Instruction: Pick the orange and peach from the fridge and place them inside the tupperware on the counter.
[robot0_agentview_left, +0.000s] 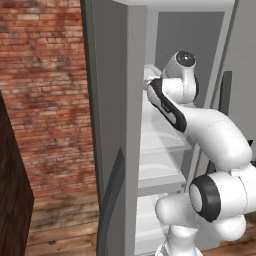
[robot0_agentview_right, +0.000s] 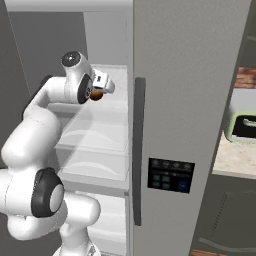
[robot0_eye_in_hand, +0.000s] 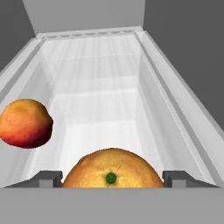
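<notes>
The arm (robot0_agentview_left: 215, 135) is made of smooth, glossy white rounded shells, thick and tubular, swelling into bulbous housings at each joint. Dark grey to black rings (robot0_agentview_right: 46, 192) mark the joints, one as a wide band around a large round cap low on the body. A long black strip (robot0_agentview_left: 167, 106) runs along the edge of one upper link. The topmost joint ends in a round dark cap (robot0_agentview_left: 185, 58) with a pale centre. The end effector (robot0_eye_in_hand: 112, 179) has two small dark grey, blocky finger tips.
</notes>
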